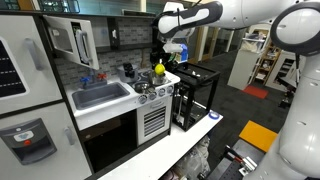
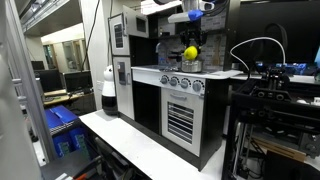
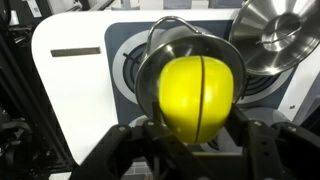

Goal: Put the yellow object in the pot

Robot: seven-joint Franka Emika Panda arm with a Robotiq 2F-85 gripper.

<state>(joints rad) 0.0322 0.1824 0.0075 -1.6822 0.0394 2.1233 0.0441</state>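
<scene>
Claw squeezes the yellow ball from both sides so it cannot fall. It hangs right over the shiny pot, by the worktop's end edge past the sink, ready to drop in.

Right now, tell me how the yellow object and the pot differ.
The yellow object is bright yellow, the pot shiny silver. The gripper holds the yellow object; the pot sits below it. The pot is wider than the yellow object. Both are round.
</scene>
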